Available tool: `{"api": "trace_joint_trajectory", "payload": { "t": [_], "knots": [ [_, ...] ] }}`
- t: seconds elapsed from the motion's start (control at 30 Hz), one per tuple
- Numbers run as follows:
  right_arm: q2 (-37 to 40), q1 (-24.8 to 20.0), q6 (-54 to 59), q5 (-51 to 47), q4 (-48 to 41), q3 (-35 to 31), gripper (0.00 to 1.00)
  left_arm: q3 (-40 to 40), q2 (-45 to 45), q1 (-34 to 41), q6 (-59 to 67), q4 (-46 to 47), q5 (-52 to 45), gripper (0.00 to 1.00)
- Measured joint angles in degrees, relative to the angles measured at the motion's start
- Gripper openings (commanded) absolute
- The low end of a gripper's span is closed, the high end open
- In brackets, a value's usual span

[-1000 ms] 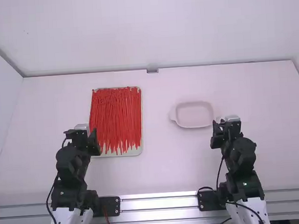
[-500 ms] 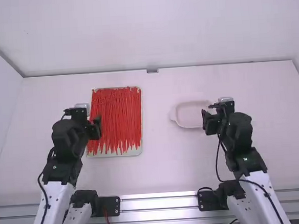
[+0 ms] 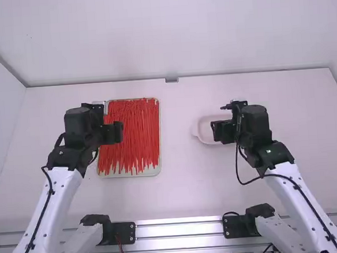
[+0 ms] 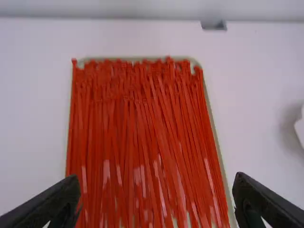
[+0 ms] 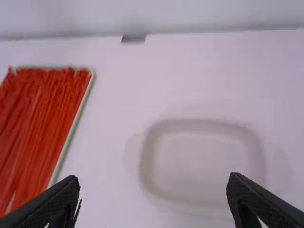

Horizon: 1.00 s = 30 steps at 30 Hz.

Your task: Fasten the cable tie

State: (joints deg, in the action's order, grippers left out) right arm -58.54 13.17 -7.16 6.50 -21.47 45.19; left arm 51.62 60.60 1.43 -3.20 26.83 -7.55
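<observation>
On the white table (image 3: 184,183), a flat pale tray (image 3: 130,174) carries a bed of red plastic cable ties (image 3: 131,135), their lengths running away from the arm bases. The left gripper (image 3: 115,132) hangs over the ties' left side, fingers spread wide and empty. The right gripper (image 3: 217,132), just as wide and empty, hovers above a shallow white dish (image 5: 202,159). Both arms are raised, elbows bent.

Red cable ties (image 3: 130,135) are lying bundled on a tray (image 3: 131,174) on the table (image 3: 183,177). The left tool (image 3: 115,132) is hovering over the tray's left edge, the right tool (image 3: 217,130) over a white dish (image 3: 206,127).
</observation>
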Motion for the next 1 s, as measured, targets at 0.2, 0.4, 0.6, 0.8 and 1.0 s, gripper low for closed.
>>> {"api": "trace_joint_trajectory", "payload": {
  "t": [0.2, 0.4, 0.6, 0.8, 1.0],
  "knots": [
    [-3.5, 1.2, 0.5, 2.2, -9.3, 3.3, 0.94, 4.2, 4.5, 0.0, 0.0, 6.2, -1.9, 0.94],
    [-6.3, 2.2, 0.6, 2.5, -11.7, 6.4, 0.98, 4.1, 8.1, 0.3, 0.0, 4.0, -2.7, 0.98],
    [-7.6, 2.6, -1.9, 2.3, -12.0, 7.6, 0.98, 0.7, 9.8, 0.3, -0.5, 1.3, -3.0, 0.99],
    [-7.5, 2.7, -2.9, 4.1, -13.2, 7.7, 0.98, 0.4, 10.2, 0.3, -0.9, -2.1, -3.0, 0.99],
    [-3.8, 4.9, -2.9, 6.1, -11.0, 7.7, 0.99, 0.5, 12.2, 0.3, -1.0, -6.1, -5.0, 0.99]
  ]
}}
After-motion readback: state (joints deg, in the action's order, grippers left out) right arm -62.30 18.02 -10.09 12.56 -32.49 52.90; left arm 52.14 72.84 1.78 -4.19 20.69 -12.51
